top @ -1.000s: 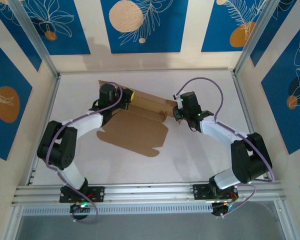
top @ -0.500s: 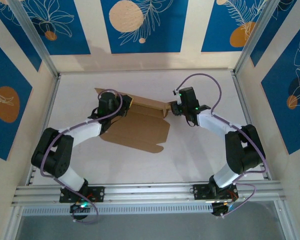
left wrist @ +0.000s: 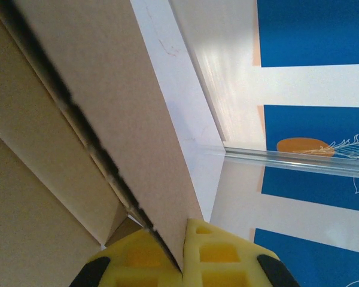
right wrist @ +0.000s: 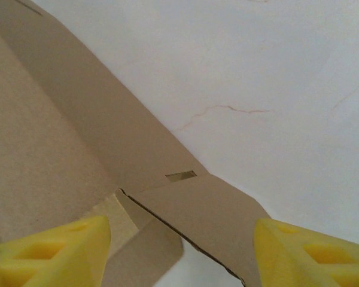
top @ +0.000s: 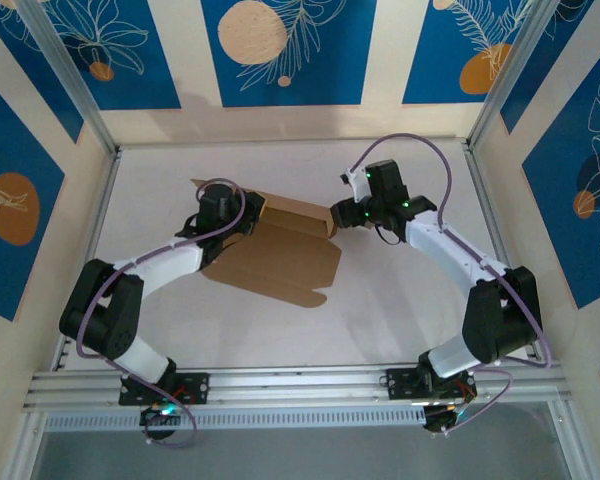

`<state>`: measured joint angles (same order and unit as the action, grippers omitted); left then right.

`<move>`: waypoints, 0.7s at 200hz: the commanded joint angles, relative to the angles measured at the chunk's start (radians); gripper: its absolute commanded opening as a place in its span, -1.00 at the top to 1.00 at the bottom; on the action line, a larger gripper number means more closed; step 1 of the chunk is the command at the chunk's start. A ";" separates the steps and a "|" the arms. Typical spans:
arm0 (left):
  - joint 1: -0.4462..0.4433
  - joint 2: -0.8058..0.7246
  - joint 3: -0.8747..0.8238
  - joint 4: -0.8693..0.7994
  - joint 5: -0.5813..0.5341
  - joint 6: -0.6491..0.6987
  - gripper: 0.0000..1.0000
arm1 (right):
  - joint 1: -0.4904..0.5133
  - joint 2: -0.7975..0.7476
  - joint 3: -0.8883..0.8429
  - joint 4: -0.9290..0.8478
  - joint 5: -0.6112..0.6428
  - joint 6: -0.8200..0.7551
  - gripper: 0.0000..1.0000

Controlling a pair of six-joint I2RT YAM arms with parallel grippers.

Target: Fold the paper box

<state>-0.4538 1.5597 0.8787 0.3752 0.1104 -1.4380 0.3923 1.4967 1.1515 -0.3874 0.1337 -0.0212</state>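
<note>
Left claw [left wrist: 182, 254] pinches the raised left flap of the paper box [top: 280, 255]. Right claw [right wrist: 179, 251] hangs spread over the box's right corner flap. Beyond them the box's far wall stands upright, mid-bench [top: 400, 300].

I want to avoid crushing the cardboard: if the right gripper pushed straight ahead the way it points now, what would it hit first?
The right gripper would likely meet the paper box first: its corner flap sits between the open jaws, table beyond; depth is unclear.
</note>
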 commanded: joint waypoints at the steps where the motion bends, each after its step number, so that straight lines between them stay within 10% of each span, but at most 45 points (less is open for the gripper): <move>1: -0.004 0.035 0.011 -0.102 -0.011 0.005 1.00 | 0.030 0.056 0.009 -0.137 0.119 -0.081 -0.36; 56: 0.006 0.060 0.041 -0.121 0.034 0.007 1.00 | 0.036 0.147 0.098 -0.168 0.300 -0.329 -0.67; 114: 0.008 0.073 0.064 -0.124 0.029 -0.008 1.00 | 0.057 0.221 0.243 -0.389 0.018 -0.217 0.47; 140: 0.008 0.080 0.078 -0.127 0.027 -0.009 1.00 | 0.062 0.243 0.282 -0.450 0.008 -0.095 0.53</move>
<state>-0.4454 1.6062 0.9470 0.3500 0.1226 -1.4483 0.4370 1.7096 1.3964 -0.7277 0.2386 -0.2417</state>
